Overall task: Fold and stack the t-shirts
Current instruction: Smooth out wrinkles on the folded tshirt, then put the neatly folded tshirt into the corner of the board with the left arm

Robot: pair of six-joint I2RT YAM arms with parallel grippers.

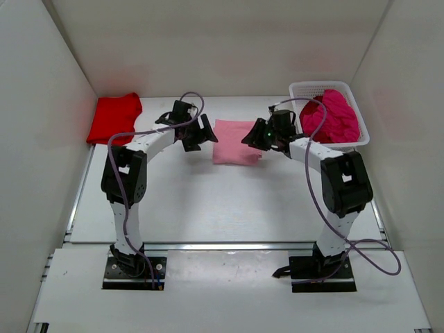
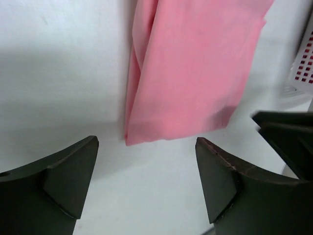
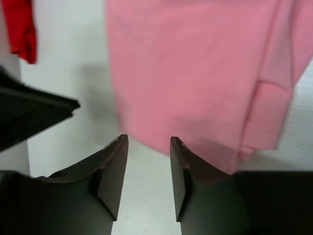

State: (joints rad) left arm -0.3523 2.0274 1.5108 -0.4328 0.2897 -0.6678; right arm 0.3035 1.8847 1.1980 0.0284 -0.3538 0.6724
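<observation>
We see the light pink t-shirt (image 1: 234, 141) lying folded flat in the middle of the counter (image 1: 208, 201), one long edge doubled over into a thicker fold. The left pincer (image 1: 200, 135) sits just beside the shirt's left edge. In its wrist view its fingers (image 2: 68, 176) are spread wide with only bare counter between them, and the shirt's edge lies just past the tips. The right pincer (image 1: 255, 137) sits at the shirt's right side. Its fingers (image 3: 110, 169) stand a narrow gap apart, pinching nothing, with the pink cloth just beyond them. The bright red t-shirt (image 1: 114, 118) lies folded at the far left of the counter, well apart from the pink one. The deep magenta t-shirts (image 1: 334, 116) are heaped in the white mesh basket (image 1: 305, 89) at the far right.
</observation>
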